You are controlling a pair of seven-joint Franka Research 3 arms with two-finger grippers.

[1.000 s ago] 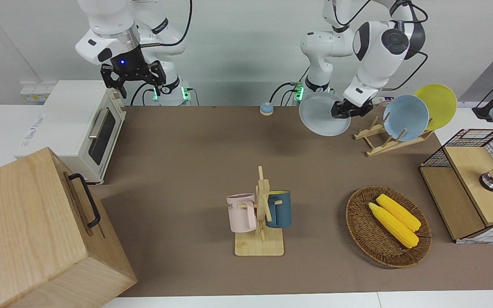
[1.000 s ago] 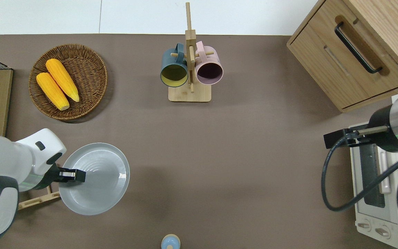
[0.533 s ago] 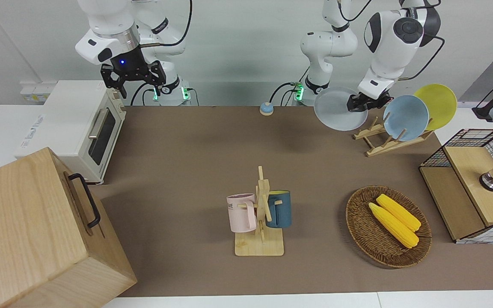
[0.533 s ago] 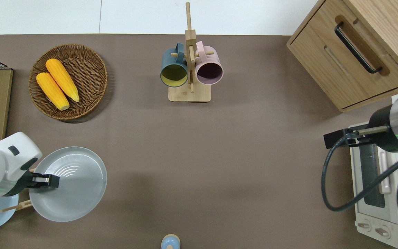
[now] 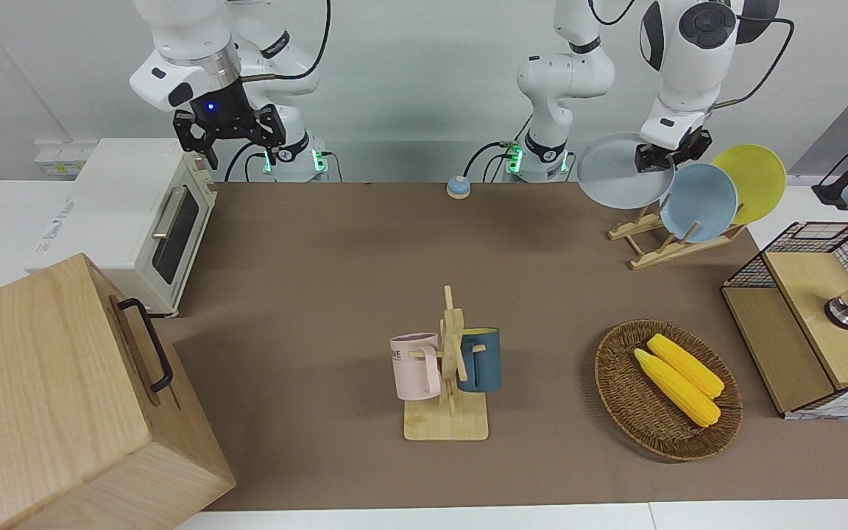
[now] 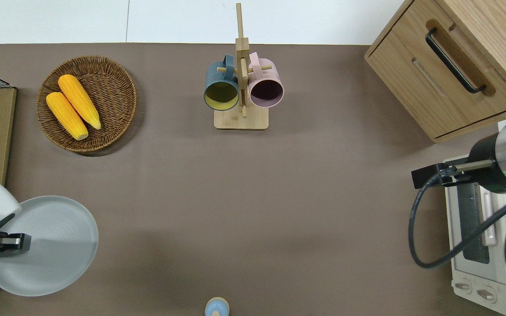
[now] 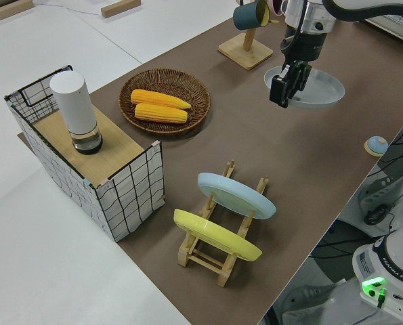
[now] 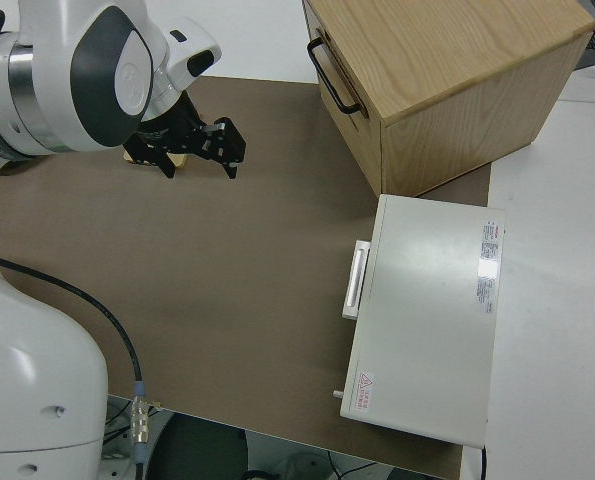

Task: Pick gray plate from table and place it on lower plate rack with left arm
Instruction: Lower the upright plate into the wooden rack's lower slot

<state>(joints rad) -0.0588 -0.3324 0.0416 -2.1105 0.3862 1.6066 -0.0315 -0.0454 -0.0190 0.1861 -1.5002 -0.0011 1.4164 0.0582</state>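
At the front view's lower left stands a wooden cabinet (image 5: 63, 397), a white toaster oven (image 5: 137, 217) above it. A mug tree (image 5: 447, 368) stands at centre, a wicker basket (image 5: 619, 397) of corn (image 5: 678, 379) lower right.

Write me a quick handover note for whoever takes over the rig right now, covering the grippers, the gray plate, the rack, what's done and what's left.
Left gripper: shut on the rim of the gray plate, holding it in the air, roughly level, over the rack at the left arm's end of the table.
Right gripper: parked, open, holding nothing.
Rack: blue plate and yellow plate already stand in it; the slots nearest the gray plate are free.
Done: plate picked up and carried to the rack.
Left: tilt it on edge, lower it into a free slot, release.
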